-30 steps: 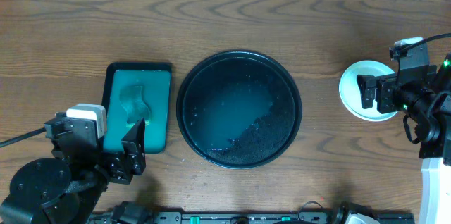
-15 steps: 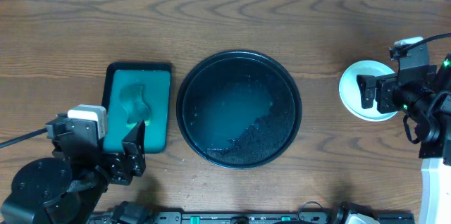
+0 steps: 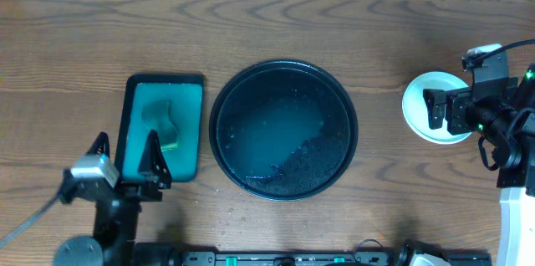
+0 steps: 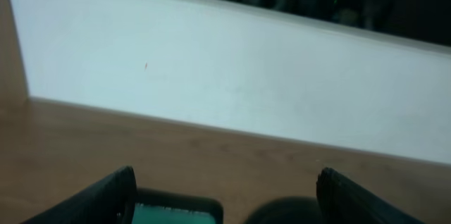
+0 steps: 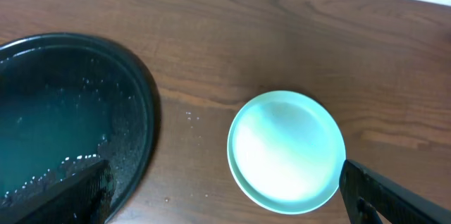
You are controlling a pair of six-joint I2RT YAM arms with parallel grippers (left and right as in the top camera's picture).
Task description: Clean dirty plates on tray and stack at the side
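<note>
The black tray (image 3: 284,72) sits mid-table, wet and bare, with no plate on it. It also shows in the right wrist view (image 5: 137,90). A mint green plate (image 5: 285,150) lies on the wood to the right of the tray (image 3: 415,107), with another rim showing under its edge. How many plates lie beneath it is hidden. My right gripper (image 3: 440,105) (image 5: 225,178) hovers over this stack, open and empty. My left gripper (image 3: 127,156) (image 4: 225,185) is open and empty at the front left, by the teal tray.
A rectangular teal tray (image 3: 163,90) with a sponge (image 3: 161,124) lies left of the black tray, and its corner shows in the left wrist view (image 4: 176,210). A white wall (image 4: 232,76) runs along the table's far edge.
My left arm has drawn back and tilted up, so its gripper now points across the table at the wall. The right arm and the plates have not moved.
</note>
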